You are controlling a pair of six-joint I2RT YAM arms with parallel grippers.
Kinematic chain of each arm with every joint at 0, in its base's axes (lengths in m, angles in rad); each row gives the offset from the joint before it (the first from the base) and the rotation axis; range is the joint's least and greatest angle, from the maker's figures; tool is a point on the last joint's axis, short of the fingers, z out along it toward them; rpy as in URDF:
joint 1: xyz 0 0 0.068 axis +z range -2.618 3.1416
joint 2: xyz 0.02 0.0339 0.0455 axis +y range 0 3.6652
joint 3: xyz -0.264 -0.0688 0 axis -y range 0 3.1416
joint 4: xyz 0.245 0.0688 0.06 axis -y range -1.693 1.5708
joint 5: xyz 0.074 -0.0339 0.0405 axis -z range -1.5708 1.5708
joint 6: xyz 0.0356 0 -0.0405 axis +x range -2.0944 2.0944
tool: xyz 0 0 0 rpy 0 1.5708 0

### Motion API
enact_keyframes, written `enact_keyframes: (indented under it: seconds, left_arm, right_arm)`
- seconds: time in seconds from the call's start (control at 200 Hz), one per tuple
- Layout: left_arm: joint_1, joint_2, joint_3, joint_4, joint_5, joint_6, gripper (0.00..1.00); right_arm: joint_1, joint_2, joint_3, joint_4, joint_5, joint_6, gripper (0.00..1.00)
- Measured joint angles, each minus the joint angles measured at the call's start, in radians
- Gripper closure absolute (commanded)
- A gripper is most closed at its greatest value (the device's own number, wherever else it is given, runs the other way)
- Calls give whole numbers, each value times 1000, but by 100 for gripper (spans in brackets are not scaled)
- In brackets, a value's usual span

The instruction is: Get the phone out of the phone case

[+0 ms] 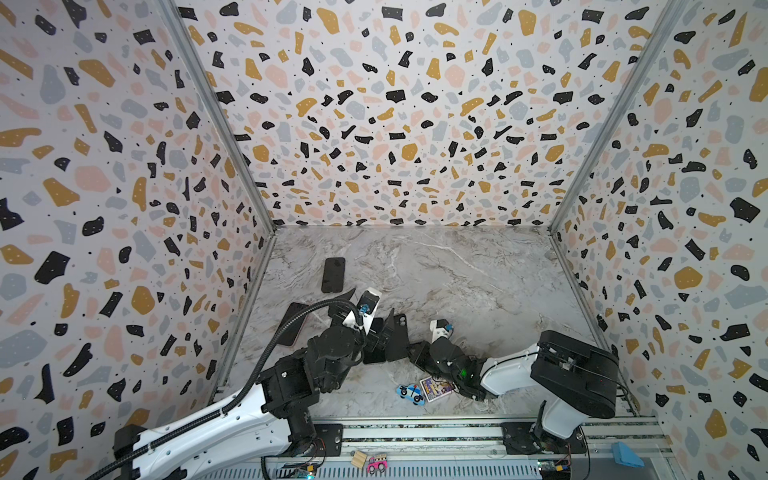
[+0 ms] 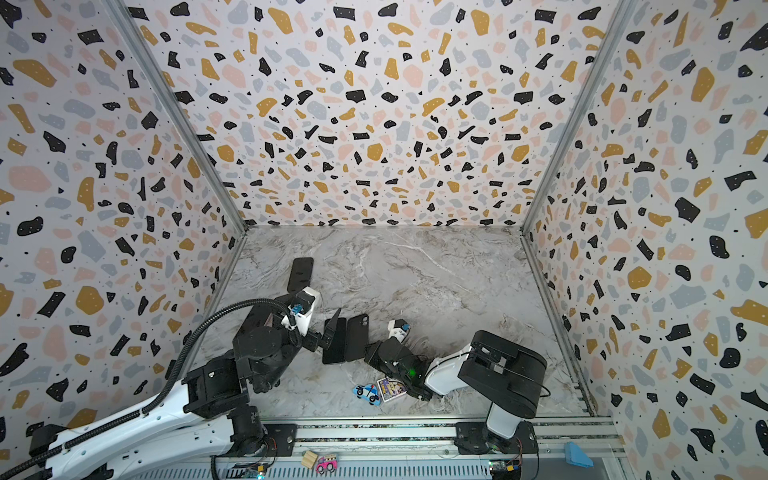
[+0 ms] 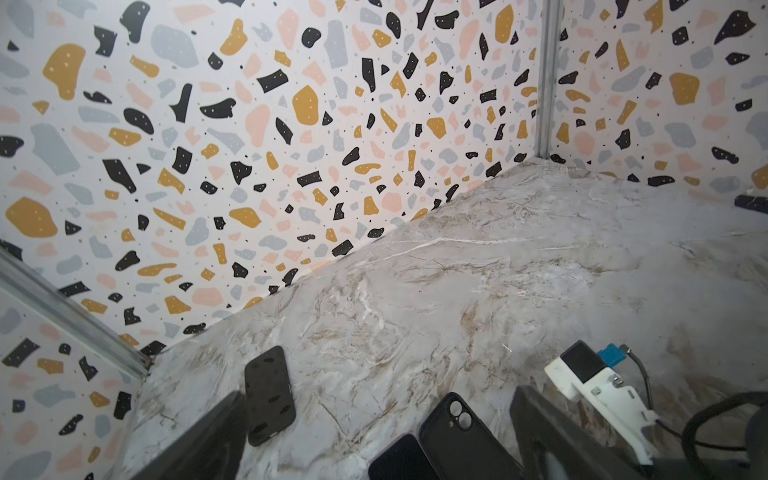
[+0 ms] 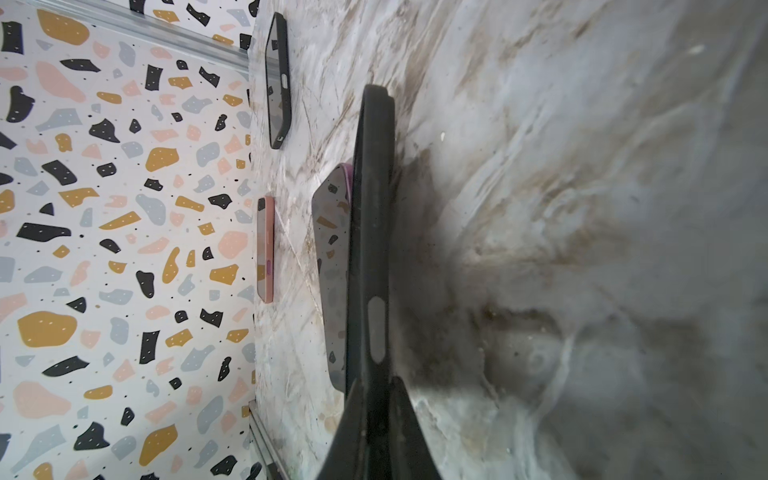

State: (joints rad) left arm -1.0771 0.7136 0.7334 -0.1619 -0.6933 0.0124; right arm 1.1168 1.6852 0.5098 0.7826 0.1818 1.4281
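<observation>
The left gripper (image 3: pixel 378 399), jaws wide high above the bare glossy dark slab phone (image 3: pixel 399 457), should rise straight up while the right gripper (image 4: pixel 374 395), clamped on the black rubbery phone case (image 4: pixel 372 208) alongside, draws that away.

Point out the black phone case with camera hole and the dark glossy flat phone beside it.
Black phone case with camera hole (image 2: pixel 357 340): in a top view, middle of its broad face.
Dark glossy flat phone (image 2: pixel 336 351): in a top view, lower half of its screen.
</observation>
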Motion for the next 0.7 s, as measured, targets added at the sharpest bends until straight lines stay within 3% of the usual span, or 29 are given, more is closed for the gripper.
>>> enact_keyframes:
  seconds: [0.24,0.701]
  left_arm:
    - [0,-28,1,-105,-8,-157,0]
    - [0,-78,0,-130,3,-229,0]
  right_arm:
    - [31,47,48,-69,81,3,100]
    - [30,6,49,-173,130,-66,100]
